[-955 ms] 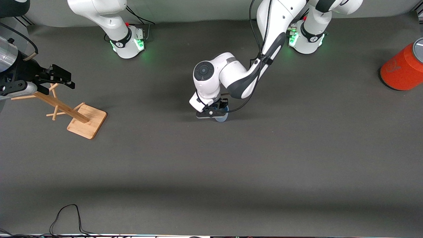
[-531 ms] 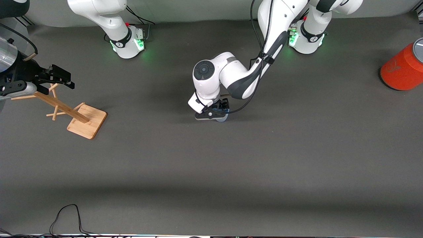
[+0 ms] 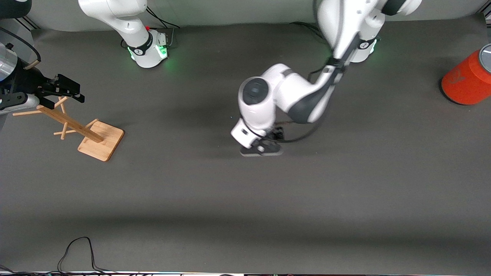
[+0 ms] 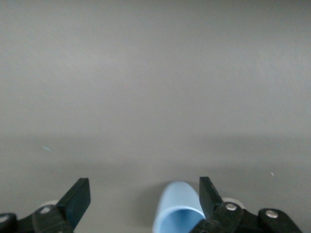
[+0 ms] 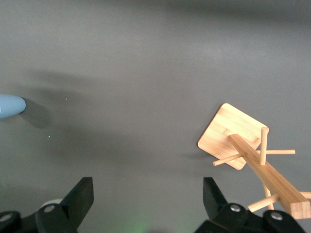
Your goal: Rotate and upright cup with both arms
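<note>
Cup [image 4: 177,208] first: the small light-blue tumbler cannot be made out from the front camera, where the left arm's wrist and hand cover the spot on the grey table [image 3: 245,199] where it sits. Only the left wrist view shows it well, and even there its lower part is cut off by the picture's edge, so whether it stands upright or leans cannot be told for sure. What shows is a rounded pale end and a darker blue face below it. The right wrist view catches just a sliver of the cup at its edge, resting on the table with a shadow beside it.

Relative to the cup, the left gripper [image 4: 143,196] is directly above it with its fingers [image 4: 77,199] spread wide; the cup is on the table well below them, clear of both, not pinched.

The right gripper [image 3: 61,89] hangs well away from the cup, toward the right arm's end of the table, over the upper pegs of the wooden rack [image 3: 86,132], its jaws wide and holding nothing. An orange-red cylinder [image 3: 466,82] stands far from the cup at the left arm's end, partly cut off by the frame.
</note>
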Motion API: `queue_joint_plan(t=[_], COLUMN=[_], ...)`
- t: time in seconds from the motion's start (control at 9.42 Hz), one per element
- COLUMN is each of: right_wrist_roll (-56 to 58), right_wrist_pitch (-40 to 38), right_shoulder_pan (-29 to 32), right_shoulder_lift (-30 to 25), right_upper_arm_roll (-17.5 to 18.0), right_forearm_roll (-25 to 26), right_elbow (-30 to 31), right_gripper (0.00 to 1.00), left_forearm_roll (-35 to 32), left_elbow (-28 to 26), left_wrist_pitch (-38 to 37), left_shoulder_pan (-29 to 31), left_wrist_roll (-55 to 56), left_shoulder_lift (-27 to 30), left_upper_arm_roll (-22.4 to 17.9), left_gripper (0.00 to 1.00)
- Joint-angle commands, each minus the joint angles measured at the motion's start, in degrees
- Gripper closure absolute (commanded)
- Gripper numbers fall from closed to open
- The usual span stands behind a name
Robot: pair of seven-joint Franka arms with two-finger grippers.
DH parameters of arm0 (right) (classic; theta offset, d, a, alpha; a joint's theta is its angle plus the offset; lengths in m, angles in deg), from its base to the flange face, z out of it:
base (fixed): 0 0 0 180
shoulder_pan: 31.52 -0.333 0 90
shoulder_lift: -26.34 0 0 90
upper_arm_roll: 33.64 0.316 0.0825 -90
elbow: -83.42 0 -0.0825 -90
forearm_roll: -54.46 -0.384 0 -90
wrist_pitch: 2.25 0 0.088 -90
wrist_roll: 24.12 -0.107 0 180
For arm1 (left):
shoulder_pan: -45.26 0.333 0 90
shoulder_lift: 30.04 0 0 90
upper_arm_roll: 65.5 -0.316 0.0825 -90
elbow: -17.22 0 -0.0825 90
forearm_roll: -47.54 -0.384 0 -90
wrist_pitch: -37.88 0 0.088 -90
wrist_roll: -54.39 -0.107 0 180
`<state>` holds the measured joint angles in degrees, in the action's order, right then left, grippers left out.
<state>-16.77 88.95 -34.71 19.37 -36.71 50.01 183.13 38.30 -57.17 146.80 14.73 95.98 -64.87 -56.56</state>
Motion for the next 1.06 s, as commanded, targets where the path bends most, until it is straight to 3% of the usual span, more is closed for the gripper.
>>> queue_joint_plan(t=[0.0,0.32,0.64,0.96], right_wrist_roll=[-1.2,-0.9,-1.9,-2.0], right_wrist_pitch=[1.2,1.5,1.3,1.3], right_shoulder_pan=[0.3,0.0,-0.1,0.0], right_shoulder_lift=[-1.7,-0.9,-1.0,-1.2], right_upper_arm_roll=[-0.4,-1.1,-0.9,-1.3], right_forearm_roll=[0.5,1.9,2.0,1.6], right_elbow=[0.8,0.7,0.2,0.1], right_gripper=[0.0,0.0,0.0,0.0], left_forearm_roll=[0.2,2.2,3.2,7.3], left_elbow=[-0.6,-2.4,-10.7,-18.4], left_wrist_pitch=[-6.8,-15.3,-16.2,-16.6], left_shoulder_pan=[7.2,17.3,24.5,28.1], left_wrist_roll=[-7.9,-14.3,-22.8,-23.7], left_shoulder_lift=[6.3,13.4,21.5,29.8], left_upper_arm_roll=[0.7,0.8,0.7,0.5], left_gripper=[0.0,0.0,0.0,0.0])
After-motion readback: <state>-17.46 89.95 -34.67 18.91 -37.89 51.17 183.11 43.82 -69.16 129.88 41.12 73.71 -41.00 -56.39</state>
